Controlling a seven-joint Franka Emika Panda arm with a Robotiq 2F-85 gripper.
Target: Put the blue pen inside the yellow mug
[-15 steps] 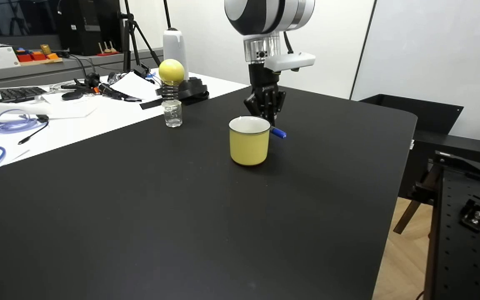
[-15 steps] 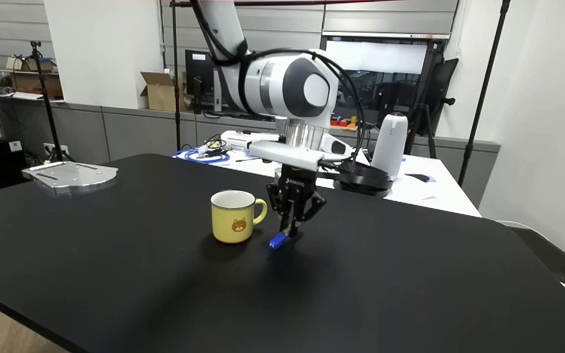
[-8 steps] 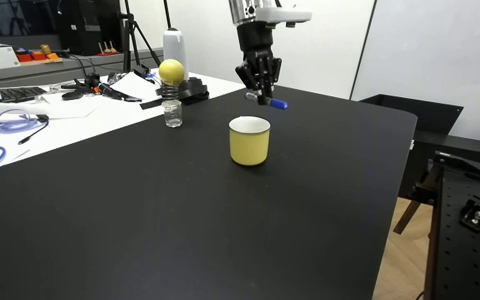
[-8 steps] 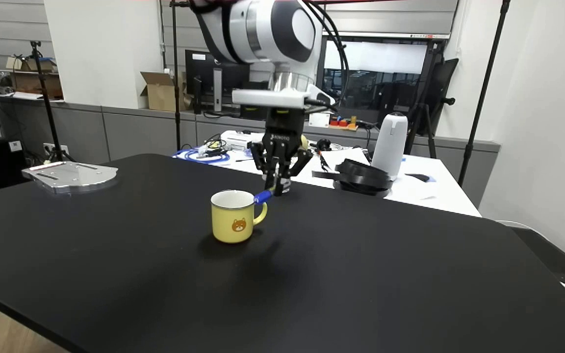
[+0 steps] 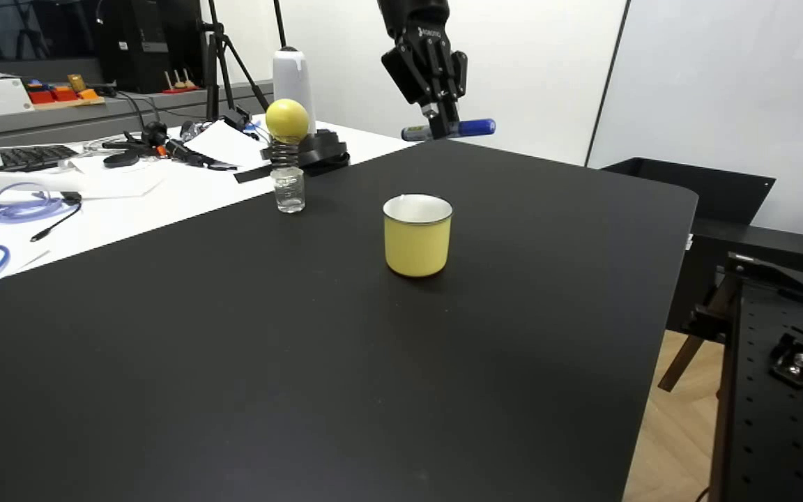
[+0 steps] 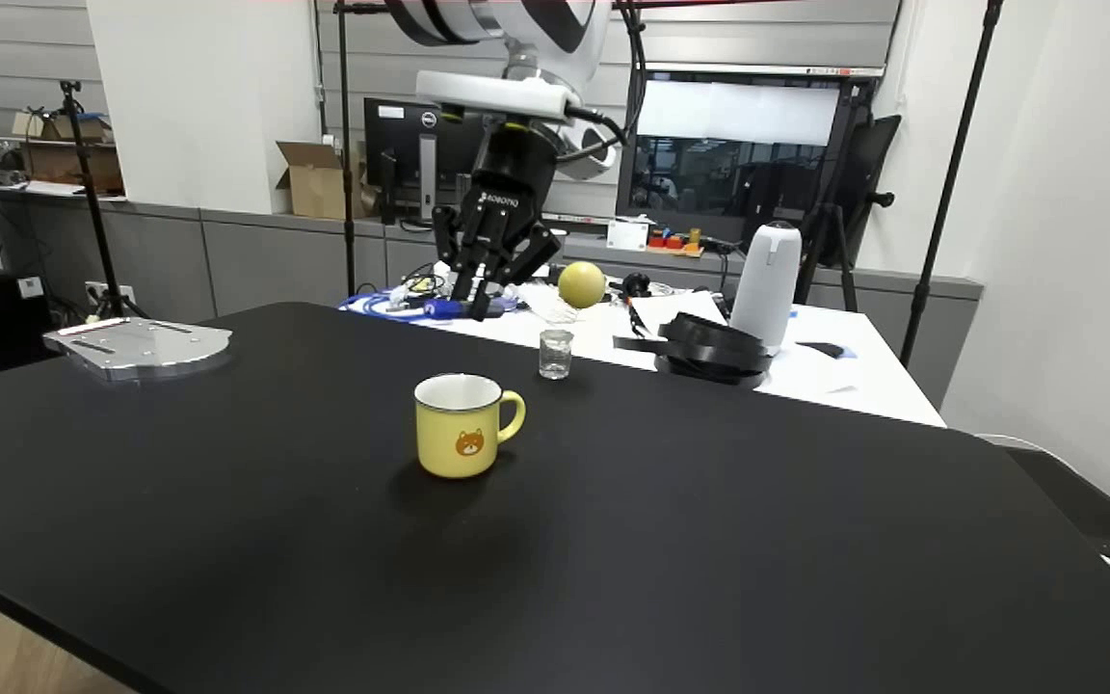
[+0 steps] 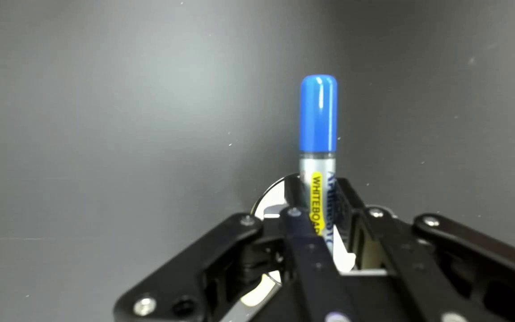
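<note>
My gripper (image 5: 443,125) is shut on the blue pen (image 5: 477,127), high above the black table. The pen has a blue cap and a silver-grey body, and it lies roughly level across the fingers. In an exterior view the gripper (image 6: 474,301) and the pen's blue cap (image 6: 441,309) are above and behind the yellow mug (image 6: 454,439). The mug (image 5: 417,245) stands upright on the table, apart from pen and gripper. In the wrist view the pen (image 7: 318,116) sits between the fingers (image 7: 318,192). The mug's white rim (image 7: 273,197) shows below them, partly hidden.
A clear bottle (image 5: 289,188) topped by a yellow ball (image 5: 287,120) stands at the table's edge near a white desk (image 5: 123,209) with cables and a keyboard. A silver plate (image 6: 141,347) lies at the far left in an exterior view.
My gripper has risen from low beside the mug, carrying the pen up and away from the table. The gripper has tilted and the pen has turned. The mug has not moved.
</note>
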